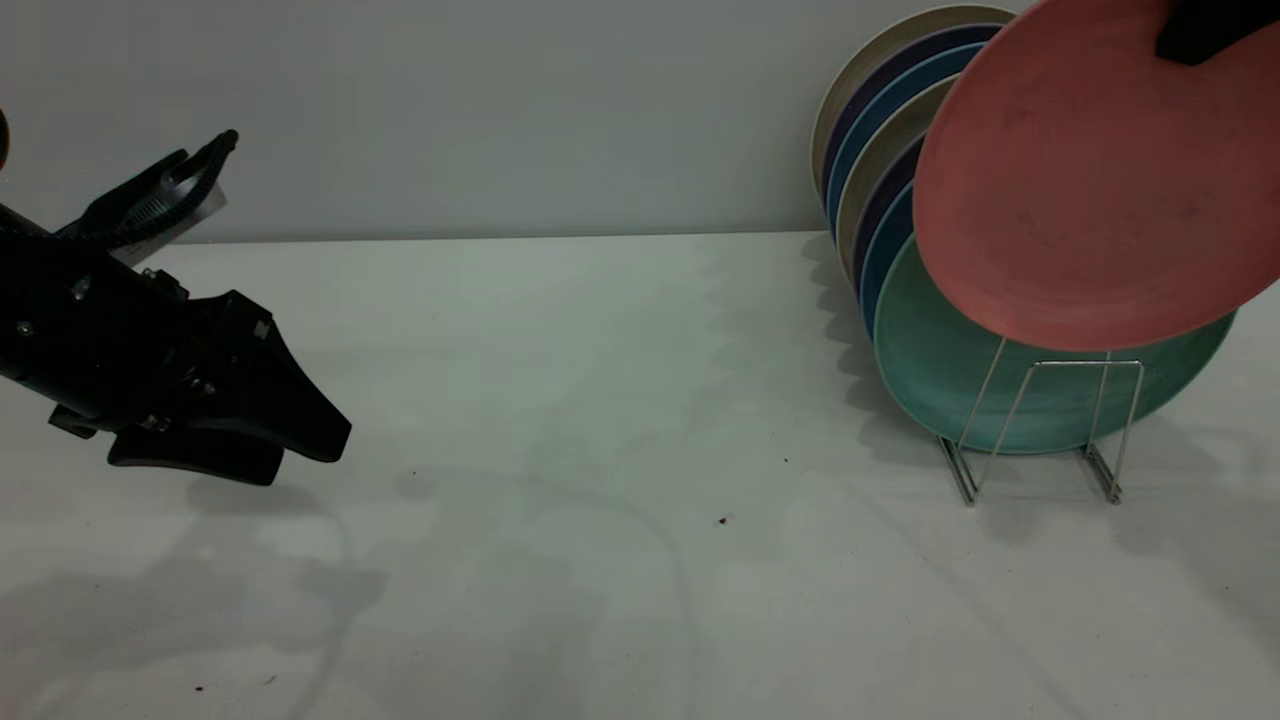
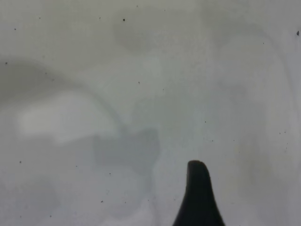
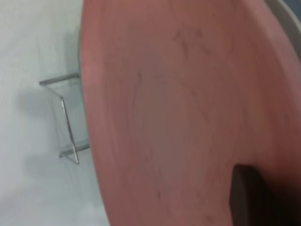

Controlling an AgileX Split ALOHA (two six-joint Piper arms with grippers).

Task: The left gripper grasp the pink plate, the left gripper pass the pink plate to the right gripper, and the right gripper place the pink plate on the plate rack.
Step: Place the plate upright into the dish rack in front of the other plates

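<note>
The pink plate (image 1: 1090,180) hangs tilted in the air at the upper right, in front of the racked plates and above the plate rack (image 1: 1040,430). My right gripper (image 1: 1195,35) is shut on the plate's upper rim, mostly out of the exterior view. In the right wrist view the pink plate (image 3: 178,108) fills most of the picture, one black finger (image 3: 249,197) lies on its face, and the plate rack (image 3: 66,117) shows beside it. My left gripper (image 1: 305,455) is low over the table at the far left, open and empty. One of its fingers (image 2: 197,193) shows in the left wrist view over bare table.
A mint-green plate (image 1: 1000,390) stands behind the rack's empty front slot, just behind the pink plate's lower edge. Several more plates (image 1: 880,130), blue, beige and dark, stand behind it against the grey wall. The white table (image 1: 600,500) runs between the arms.
</note>
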